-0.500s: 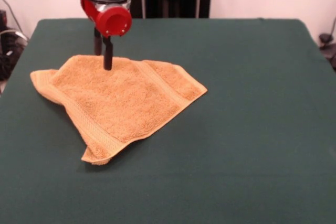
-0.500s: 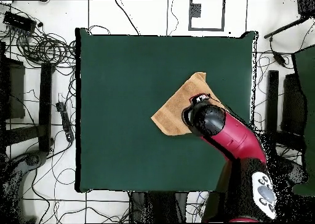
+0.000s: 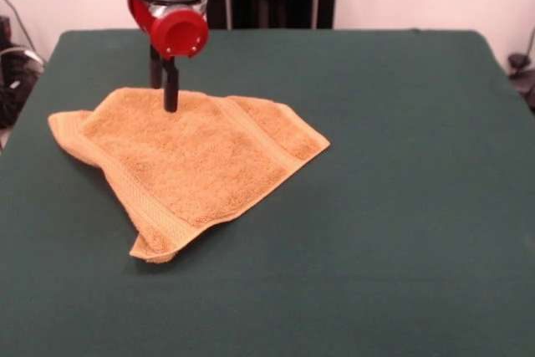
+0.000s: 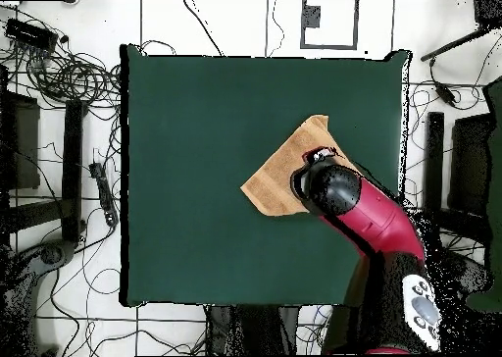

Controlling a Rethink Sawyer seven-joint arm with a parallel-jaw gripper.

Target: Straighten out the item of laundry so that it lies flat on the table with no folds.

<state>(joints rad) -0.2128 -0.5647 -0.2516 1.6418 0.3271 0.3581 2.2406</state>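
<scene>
My fingers [image 3: 164, 89] hang straight down from the red wrist [image 3: 175, 29] over the far edge of the towel [image 3: 188, 165]; in the front view two dark prongs show, one a little behind the other and slightly apart, with no cloth between them; the nearer prong's tip appears in line with the towel's surface near its far edge, though whether it touches the cloth or is clear of it I cannot tell; the farther prong ends at or just past the cloth's far hem.

The towel lies on the green counter [image 3: 401, 206], toward the left of the front view and nearer the far side than the near one; it is not flat; it sits in a rough triangle, with a woven band running along its lower left edge down to a curled, doubled-over corner at the near tip; a second band crosses the right-hand part diagonally, and the left corner is folded under itself in a soft lump.

From overhead my arm [image 4: 377, 226] comes in from the lower right and its dark, rounded end covers part of the towel [image 4: 279, 177], so my fingers are hidden there; the cloth that shows is a tan wedge on the right half of the counter [image 4: 196, 177], short of the right edge.
</scene>
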